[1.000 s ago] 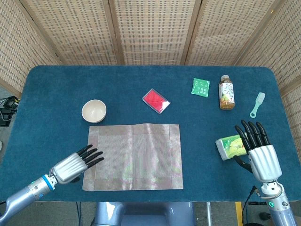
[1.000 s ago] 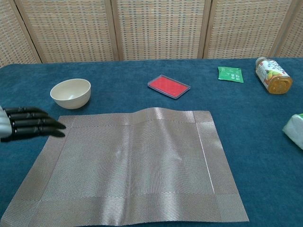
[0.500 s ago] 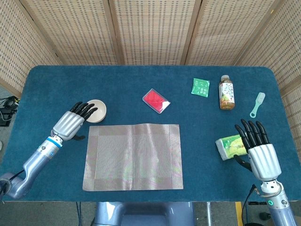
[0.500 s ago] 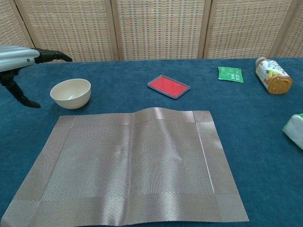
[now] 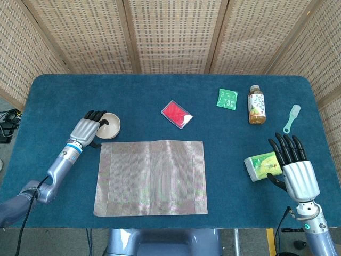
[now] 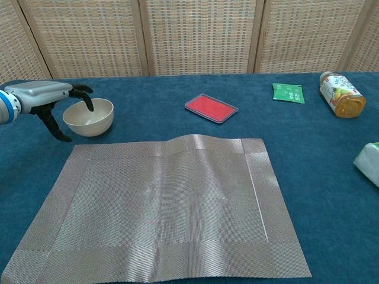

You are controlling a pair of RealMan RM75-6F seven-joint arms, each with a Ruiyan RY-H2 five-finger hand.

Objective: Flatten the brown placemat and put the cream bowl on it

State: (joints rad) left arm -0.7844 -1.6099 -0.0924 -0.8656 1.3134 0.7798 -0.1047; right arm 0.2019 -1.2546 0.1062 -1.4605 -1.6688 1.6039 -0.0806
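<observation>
Left hand (image 5: pixel 89 128) at the bowl (image 5: pixel 110 126), which stands upright on the bench (image 5: pixel 53 101) just beyond the far left corner of the mat (image 5: pixel 151 177); in the chest view the fingers (image 6: pixel 84 96) curl down over the bowl's far-left rim while the thumb reaches down outside the wall, and whether the rim is actually pinched cannot be told from either view. Mat lies spread on the blue bench near the front edge, nearly flat, with a low ridge along its far edge showing in the chest view (image 6: pixel 177 142); nothing rests on it. Beyond the mat, near the middle of the bench, a red tray (image 5: pixel 176 114) lies at an angle. Further right, a green sachet (image 5: pixel 227 99) lies flat, and just beside it a bottle (image 5: pixel 256 104) lies on its side with its cap pointing away from the robot. Near the right edge of the bench lies a pale scoop (image 5: pixel 291 117). At the front right a green packet (image 5: pixel 261 165) rests on the bench, with the right hand (image 5: pixel 295 170) held well above the bench near it, fingers extended and spread, holding nothing. A wicker screen (image 5: pixel 170 32) closes the background.
</observation>
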